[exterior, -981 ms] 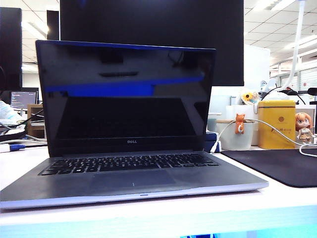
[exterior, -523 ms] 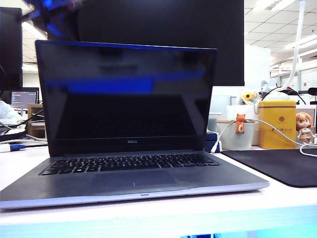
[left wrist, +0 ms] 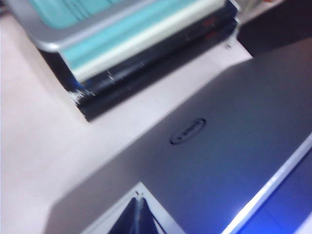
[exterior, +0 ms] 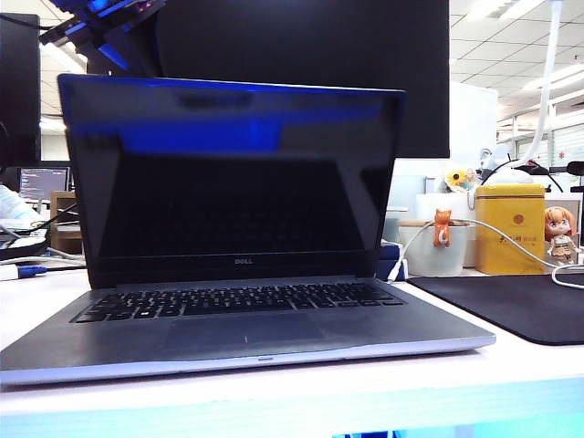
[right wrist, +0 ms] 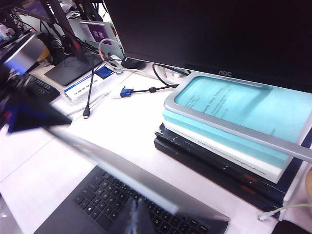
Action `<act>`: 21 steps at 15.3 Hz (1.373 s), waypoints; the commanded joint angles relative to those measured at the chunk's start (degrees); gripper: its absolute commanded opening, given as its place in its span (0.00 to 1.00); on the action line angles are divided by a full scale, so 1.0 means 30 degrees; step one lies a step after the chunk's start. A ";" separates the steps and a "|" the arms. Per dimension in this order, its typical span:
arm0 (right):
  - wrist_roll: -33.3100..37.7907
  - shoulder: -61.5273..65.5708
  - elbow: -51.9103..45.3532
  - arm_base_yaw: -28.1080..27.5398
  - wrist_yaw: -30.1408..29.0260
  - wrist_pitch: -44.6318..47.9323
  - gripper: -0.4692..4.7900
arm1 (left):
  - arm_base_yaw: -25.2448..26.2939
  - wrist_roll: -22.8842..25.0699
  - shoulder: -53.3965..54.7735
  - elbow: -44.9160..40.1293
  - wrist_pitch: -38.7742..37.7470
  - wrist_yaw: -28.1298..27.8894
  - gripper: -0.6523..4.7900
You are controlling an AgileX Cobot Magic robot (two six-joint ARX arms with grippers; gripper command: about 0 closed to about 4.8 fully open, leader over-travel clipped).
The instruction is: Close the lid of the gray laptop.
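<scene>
Gray laptop (exterior: 246,338) sat on the white table (exterior: 301,388), near edge toward the exterior camera, long axis running left-right, keyboard (exterior: 239,299) facing up, hinge on the far side. Lid (exterior: 233,178) stood open, close to upright, glossy screen facing the near side, DELL logo (exterior: 243,261) low on the bezel.

Left arm (exterior: 109,27) showed at the far upper left, behind and above the lid's top-left corner; contact with the lid couldn't be read from that view. Left wrist view looked down on the lid's silver-gray back (left wrist: 219,146) with the round Dell emblem (left wrist: 187,131) and a white sticker corner. Left gripper (left wrist: 135,218) was only a dark tip at the frame edge, close over that back; fingers looked drawn together, but open or closed couldn't be told.

Right gripper (right wrist: 135,219) was a blurred dark shape above the keyboard (right wrist: 126,202), near the lid's top edge (right wrist: 122,168); its state couldn't be told either.

Behind the laptop: stacked books (right wrist: 229,131) under a black AOC monitor (right wrist: 214,34). To the right: black mouse pad (exterior: 511,306), yellow tin (exterior: 509,228), two small figurines (exterior: 558,233).
</scene>
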 commanded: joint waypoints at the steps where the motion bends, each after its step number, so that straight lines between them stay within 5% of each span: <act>1: -0.0168 -0.0066 0.0066 0.0029 -0.0058 0.0168 0.08 | -0.0175 -0.0692 -0.1224 -0.1923 0.0124 0.0095 0.11; 10: -0.0189 -0.0066 0.0051 0.0036 -0.0058 -0.0437 0.08 | -0.0372 -0.1902 -0.4663 -0.7009 0.2259 0.1311 0.11; 21: -0.0845 -0.0073 -0.0248 0.0036 -0.0051 -0.1472 0.08 | -0.5763 -0.3869 -0.4663 -0.9158 0.3344 -0.0663 0.11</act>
